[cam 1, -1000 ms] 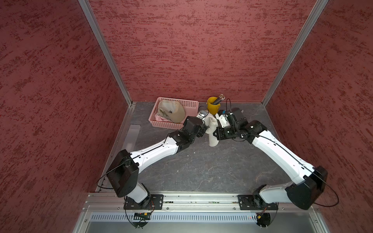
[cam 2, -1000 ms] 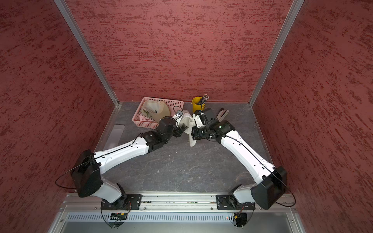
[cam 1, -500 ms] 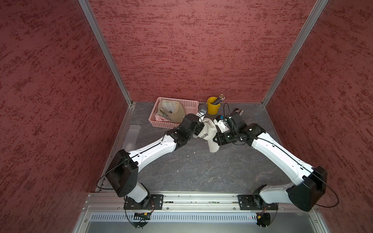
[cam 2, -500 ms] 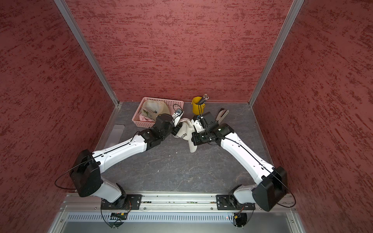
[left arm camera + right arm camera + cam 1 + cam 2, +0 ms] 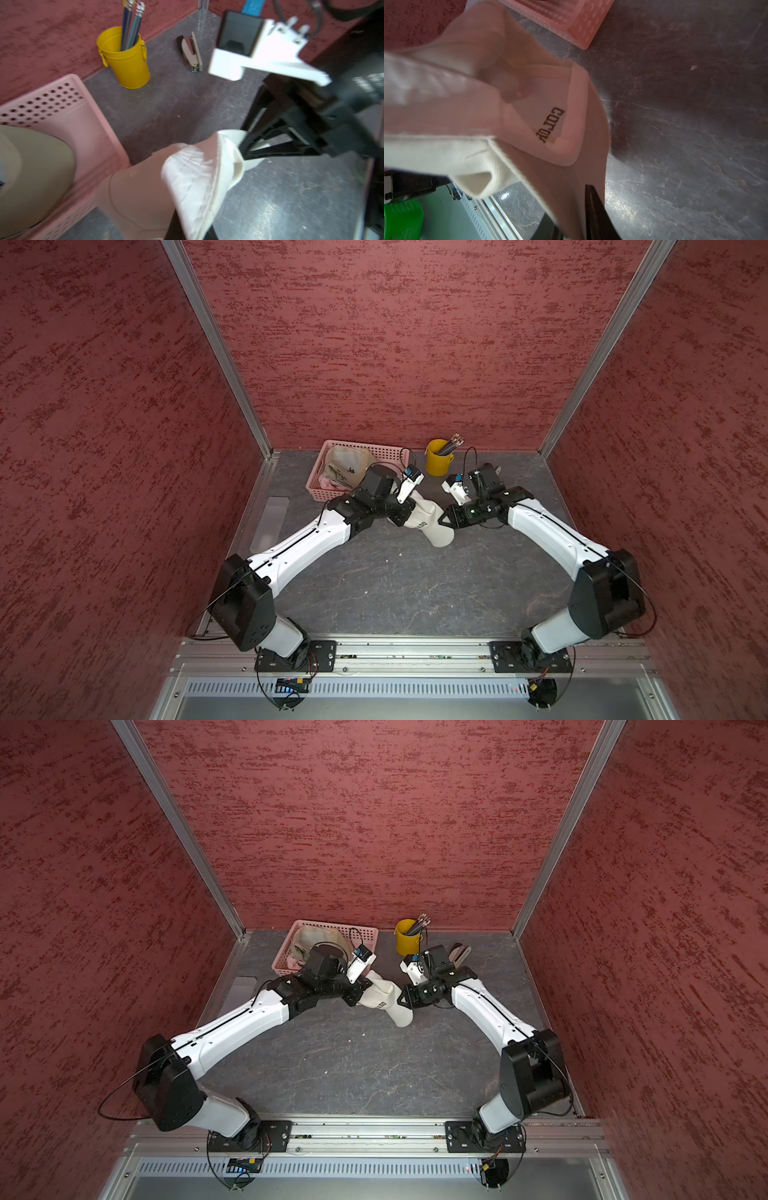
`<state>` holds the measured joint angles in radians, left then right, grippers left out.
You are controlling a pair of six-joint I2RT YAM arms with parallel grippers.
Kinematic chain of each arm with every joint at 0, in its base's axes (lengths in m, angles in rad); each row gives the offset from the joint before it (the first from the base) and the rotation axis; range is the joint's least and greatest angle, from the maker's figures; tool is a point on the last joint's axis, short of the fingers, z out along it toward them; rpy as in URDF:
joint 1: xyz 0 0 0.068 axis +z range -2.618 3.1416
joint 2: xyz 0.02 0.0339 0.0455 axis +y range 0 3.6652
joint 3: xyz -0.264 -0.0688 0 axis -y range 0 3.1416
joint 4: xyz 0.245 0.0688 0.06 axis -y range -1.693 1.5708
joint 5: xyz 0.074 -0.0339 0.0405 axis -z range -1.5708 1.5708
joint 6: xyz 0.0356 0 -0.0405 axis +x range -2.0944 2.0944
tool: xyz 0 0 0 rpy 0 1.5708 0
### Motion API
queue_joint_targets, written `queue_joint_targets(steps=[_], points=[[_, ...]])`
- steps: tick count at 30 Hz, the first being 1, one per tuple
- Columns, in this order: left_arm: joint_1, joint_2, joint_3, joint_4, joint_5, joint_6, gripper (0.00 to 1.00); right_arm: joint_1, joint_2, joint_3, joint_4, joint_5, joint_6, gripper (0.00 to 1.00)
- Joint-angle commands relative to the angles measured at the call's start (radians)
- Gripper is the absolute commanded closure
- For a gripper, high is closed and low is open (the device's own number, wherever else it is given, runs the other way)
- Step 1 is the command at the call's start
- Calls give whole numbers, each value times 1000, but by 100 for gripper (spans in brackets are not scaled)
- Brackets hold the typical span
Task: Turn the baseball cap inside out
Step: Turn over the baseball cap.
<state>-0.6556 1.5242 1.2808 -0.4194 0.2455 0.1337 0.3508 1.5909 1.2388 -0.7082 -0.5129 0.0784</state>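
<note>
The cream baseball cap (image 5: pixel 430 522) (image 5: pixel 386 998) hangs stretched between my two grippers a little above the grey table, in both top views. My left gripper (image 5: pixel 402 515) (image 5: pixel 193 234) is shut on one edge of the cap (image 5: pixel 197 182), with the fabric folded over its fingers. My right gripper (image 5: pixel 445 520) (image 5: pixel 571 207) meets the cap from the opposite side. Its jaws stand slightly apart with the brim side of the cap (image 5: pixel 529 104) between them. The cap's inner band with dark lettering faces the right wrist view.
A pink basket (image 5: pixel 353 446) holding another beige cap (image 5: pixel 347 466) stands at the back, just behind my left wrist. A yellow cup of pencils (image 5: pixel 436 458) and a stapler (image 5: pixel 459 953) are at the back right. A clear strip (image 5: pixel 270 522) lies by the left wall.
My left gripper has gone from open to shut on the cap's edge. My right gripper's jaws have eased apart a little. The cap has shifted slightly toward the front.
</note>
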Motion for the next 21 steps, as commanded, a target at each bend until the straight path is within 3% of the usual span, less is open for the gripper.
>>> queue_joint_targets(steps=[1,4,9,14,17,21], points=[[24,58,100,-139,273,-93,100,-34,80,103,8,12,-33,73],[38,118,175,-202,476,-127,100,-47,135,196,-13,74,-37,68],[37,155,190,-130,647,-216,100,-84,194,296,-25,162,-48,54],[44,218,251,-153,645,-317,100,-130,213,379,-47,228,-23,49],[93,231,233,-39,660,-487,100,-134,156,341,-17,260,23,47],[155,230,190,210,736,-725,100,-134,-21,112,110,318,111,42]])
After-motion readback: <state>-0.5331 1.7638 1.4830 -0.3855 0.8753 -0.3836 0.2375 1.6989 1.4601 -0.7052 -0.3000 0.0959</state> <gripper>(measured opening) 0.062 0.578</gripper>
